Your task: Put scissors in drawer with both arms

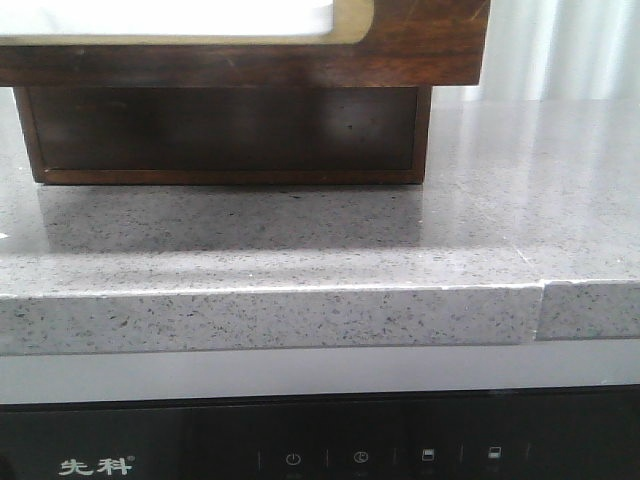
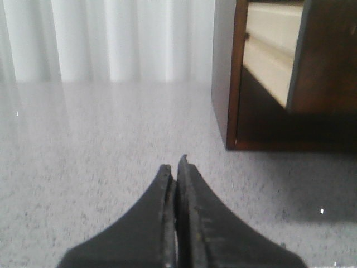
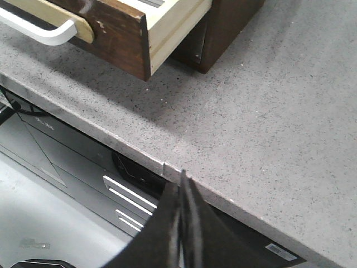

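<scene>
The counter [image 1: 300,240] is showing speckled grey stone with a smooth, faintly glossy polish. The drawer [image 3: 120,33] is presenting dark brown wood, scuffed at the front, with pale raw wood sides. The cabinet [image 1: 225,130] is looking like dark varnished wood. Both pincers [image 2: 177,167] [image 3: 183,187] are appearing as matt black plastic.

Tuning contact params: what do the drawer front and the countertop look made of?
Drawer: looks like dark stained wood, front scuffed, with pale bare-wood sides. Countertop: grey speckled stone or a composite, semi-gloss; it faintly reflects the cabinet.
</scene>
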